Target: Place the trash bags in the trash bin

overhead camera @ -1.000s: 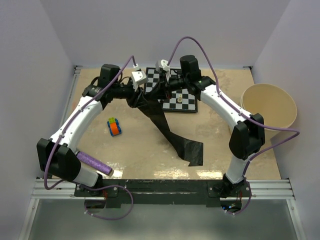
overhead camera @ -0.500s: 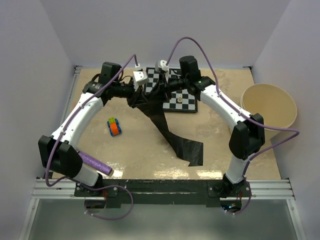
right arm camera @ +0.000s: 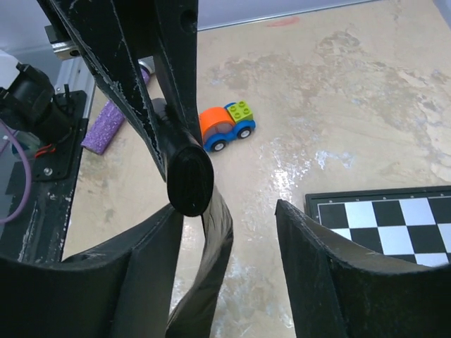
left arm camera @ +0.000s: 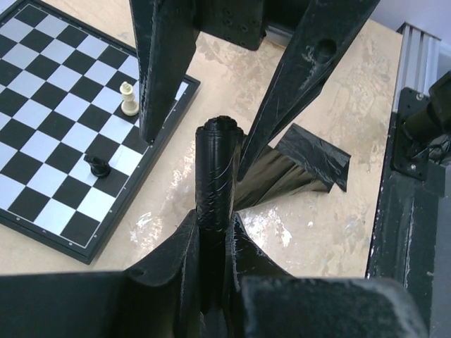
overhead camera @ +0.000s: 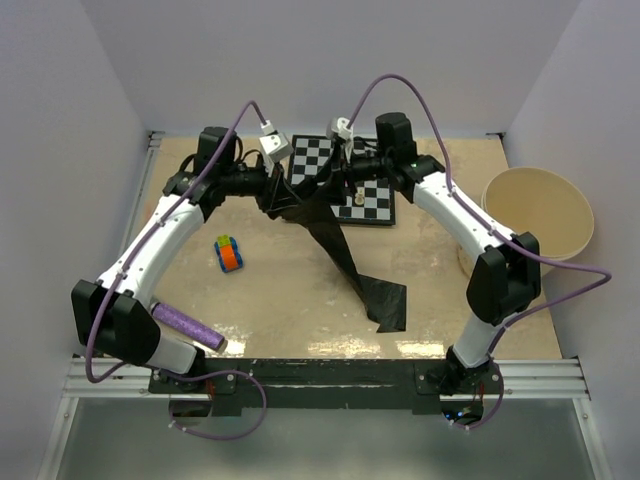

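Far off the near-left corner of the board, the purple roll and, closer in, the car lie just as they did a second ago. Just off the board's left edge my left pincer is clenched on the black roll, whose free end pokes out past my fingertips. That grip has barely shifted. The sheet hanging from the roll has changed. By the board's left edge its top now fans out wider than it did a second ago, and the strip runs straighter down to its tail. The tail stays flat on the table, nearer than the board's near edge. My right pincer has slid a little rightward over the board's left half. It is released, with its jaws set wider than the roll, standing on either side of the roll's end, and the film drops between them. I cannot tell whether the film is caught on one finger. The bin stands apart to the right of the board, with nothing in it. I judge the bag is no closer to the bin. What has changed is that the right pincer is placed to close on the roll's end, so the bag can then be carried rightward past the board
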Controlling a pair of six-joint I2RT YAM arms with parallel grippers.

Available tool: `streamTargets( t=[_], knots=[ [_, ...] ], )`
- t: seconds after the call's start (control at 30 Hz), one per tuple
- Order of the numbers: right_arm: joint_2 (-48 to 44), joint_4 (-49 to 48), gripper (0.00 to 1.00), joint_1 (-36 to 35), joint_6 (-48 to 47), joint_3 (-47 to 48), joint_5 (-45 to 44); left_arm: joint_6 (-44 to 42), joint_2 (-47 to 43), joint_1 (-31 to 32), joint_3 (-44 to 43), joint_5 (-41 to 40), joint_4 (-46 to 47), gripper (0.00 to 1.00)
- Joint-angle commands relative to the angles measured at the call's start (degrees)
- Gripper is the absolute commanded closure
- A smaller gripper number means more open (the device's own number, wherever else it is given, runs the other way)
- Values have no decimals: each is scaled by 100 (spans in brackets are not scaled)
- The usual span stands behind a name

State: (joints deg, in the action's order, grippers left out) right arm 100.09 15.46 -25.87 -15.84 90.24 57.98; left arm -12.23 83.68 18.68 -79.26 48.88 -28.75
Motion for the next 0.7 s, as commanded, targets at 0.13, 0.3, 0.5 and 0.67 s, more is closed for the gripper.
streamTargets(
  t=[0.13, 0.3, 0.5, 0.67],
  knots=[
    [54, -26, 54, -129, -43, 38, -32, 757, -387, -22, 253, -28, 774, 100],
    [133, -78, 60, -182, 19, 38, -67, 897, -440, -39, 333, -72, 906, 100],
    [221, -131, 67, -191, 45, 64, -199, 976, -510, -48, 438, -151, 994, 100],
    [247, -202, 83, -191, 107, 73, -182, 1126, -589, -48, 614, -204, 1109, 100]
  ],
)
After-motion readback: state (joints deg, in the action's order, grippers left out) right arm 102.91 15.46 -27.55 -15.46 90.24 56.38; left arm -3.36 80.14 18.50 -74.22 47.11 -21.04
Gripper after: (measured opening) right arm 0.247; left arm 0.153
